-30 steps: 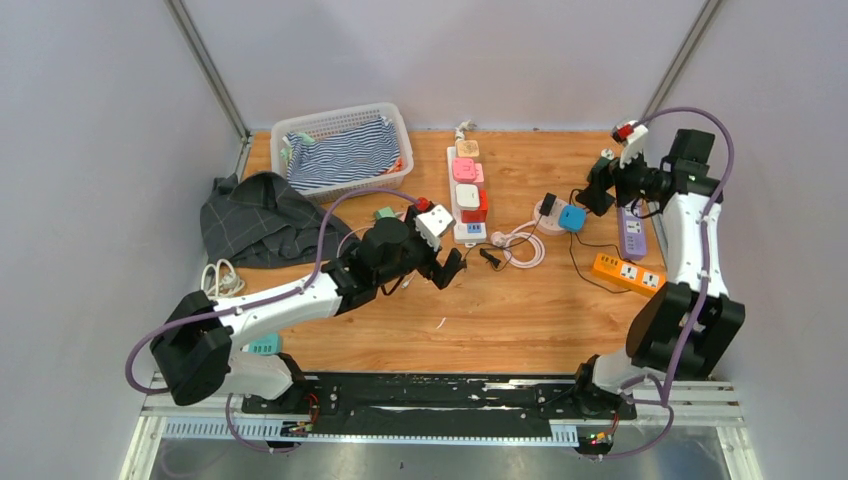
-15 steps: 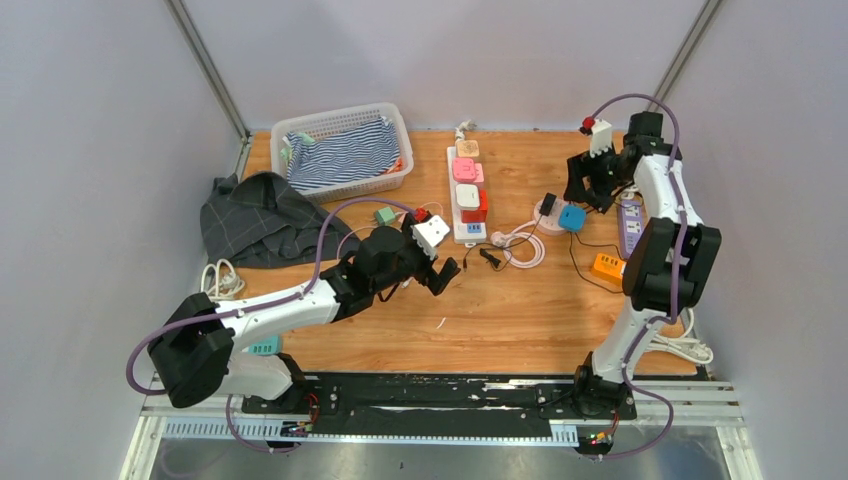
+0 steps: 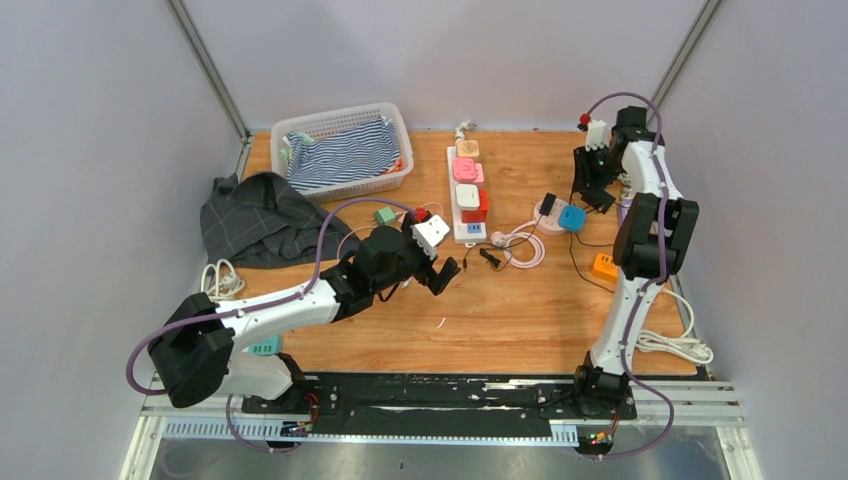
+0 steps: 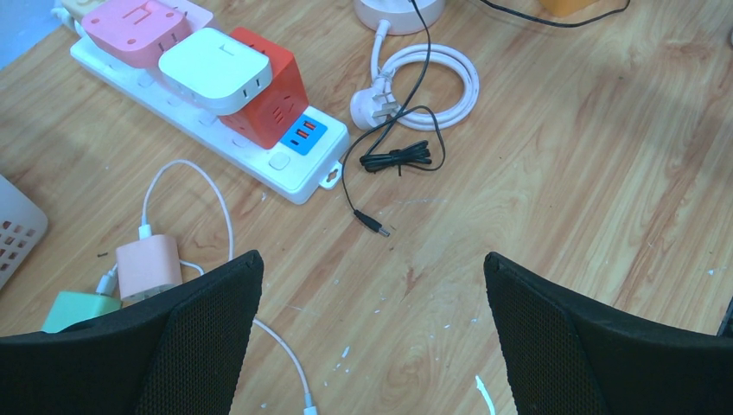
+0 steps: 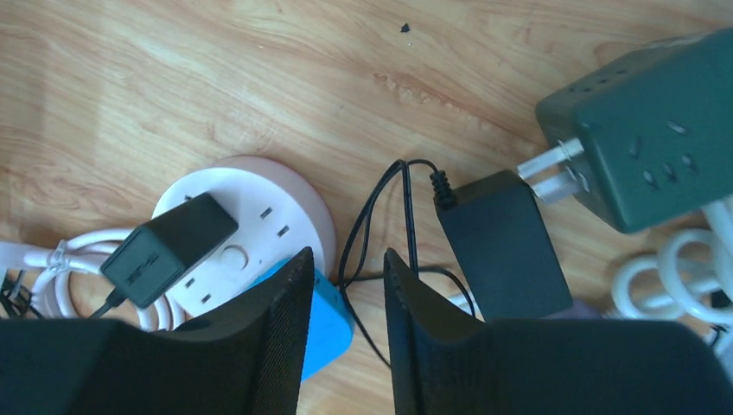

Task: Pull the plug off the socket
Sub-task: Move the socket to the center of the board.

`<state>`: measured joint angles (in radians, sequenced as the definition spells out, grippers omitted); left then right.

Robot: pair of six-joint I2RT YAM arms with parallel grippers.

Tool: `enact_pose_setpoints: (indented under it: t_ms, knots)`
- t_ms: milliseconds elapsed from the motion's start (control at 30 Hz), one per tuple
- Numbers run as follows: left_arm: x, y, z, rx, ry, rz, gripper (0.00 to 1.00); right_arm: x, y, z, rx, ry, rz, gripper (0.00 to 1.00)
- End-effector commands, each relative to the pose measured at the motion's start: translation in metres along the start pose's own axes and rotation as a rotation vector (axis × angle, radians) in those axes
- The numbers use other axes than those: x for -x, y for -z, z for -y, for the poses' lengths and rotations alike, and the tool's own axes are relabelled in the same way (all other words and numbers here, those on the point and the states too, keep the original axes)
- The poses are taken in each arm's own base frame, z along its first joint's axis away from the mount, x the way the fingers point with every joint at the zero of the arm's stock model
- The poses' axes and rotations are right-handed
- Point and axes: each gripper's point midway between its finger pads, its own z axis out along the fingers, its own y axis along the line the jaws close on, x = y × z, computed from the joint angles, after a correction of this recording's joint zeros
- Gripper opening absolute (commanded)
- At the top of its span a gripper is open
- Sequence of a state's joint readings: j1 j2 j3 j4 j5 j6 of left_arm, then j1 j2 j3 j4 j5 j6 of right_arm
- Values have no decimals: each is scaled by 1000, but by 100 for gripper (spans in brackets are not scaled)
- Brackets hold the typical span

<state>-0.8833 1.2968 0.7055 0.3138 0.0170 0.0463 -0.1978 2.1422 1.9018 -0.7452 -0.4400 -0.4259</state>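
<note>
Far left of the white strip (image 3: 463,232) I count one basket (image 3: 392,130) holding one striped cloth (image 3: 340,152). One grey cloth (image 3: 262,222) lies heaped in front of the basket.

Just left of the strip's near end lie two loose chargers, one green (image 4: 78,309) and one pink (image 4: 147,264). My left gripper (image 4: 372,259) hangs over bare wood just in front of that near end. Its fingers are spread wide with nothing between them.

The strip itself carries five blocks: beige (image 3: 467,148), two pink (image 3: 465,168), white (image 4: 216,69) and red (image 4: 285,82).

Just right of the strip's near end I see one white cord (image 4: 432,73), coiled with its plug free, and one thin black lead (image 4: 402,156).

Further right sits the round socket (image 5: 259,194). Two things are in it: the black plug (image 5: 168,246), seated flat, and a blue cube (image 5: 333,320) at its edge.

My right gripper (image 5: 347,259) hovers above that socket's right side. Its fingers are drawn nearly together with only a slit left, and I see nothing clamped.

Beyond it lie one black adapter (image 5: 501,246) and one green cube (image 5: 644,130). The adapter's two prongs are bare, with their tips at the cube's face.

One orange strip (image 3: 604,265) lies nearer me, well right of the white strip.
</note>
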Motion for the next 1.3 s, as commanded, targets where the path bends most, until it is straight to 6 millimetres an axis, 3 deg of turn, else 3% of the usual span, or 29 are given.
enact_pose_setpoints:
  t_ms: [0, 233, 333, 433, 533, 700, 933, 1100, 1267]
  knots:
    - [8, -3, -1, 7, -11, 33, 100, -10, -21, -13, 20, -3, -96, 37]
    - [7, -4, 0, 2, -6, 29, 100, 1, -45, -8, -11, 30, -116, 36]
    - [7, -6, 1, -1, -2, 25, 100, -4, -59, -7, -5, 43, -152, 36]
    - [7, -5, 1, 0, -3, 26, 100, -18, -72, -19, 51, 64, -194, 35]
    - [7, -4, 1, 2, -3, 27, 100, -35, -70, -34, 115, 77, -224, 33]
    - [8, -2, 2, -3, 0, 33, 100, -57, -45, -56, 165, 129, -235, 31]
    - [10, 5, 8, -33, 20, 48, 100, -91, -8, -103, 228, 200, -245, 32]
    - [13, 11, 16, -78, 38, 62, 100, -134, -5, -165, 361, 281, -313, 32]
    - [24, 22, 32, -159, 96, 96, 100, -157, 5, -215, 465, 317, -333, 33]
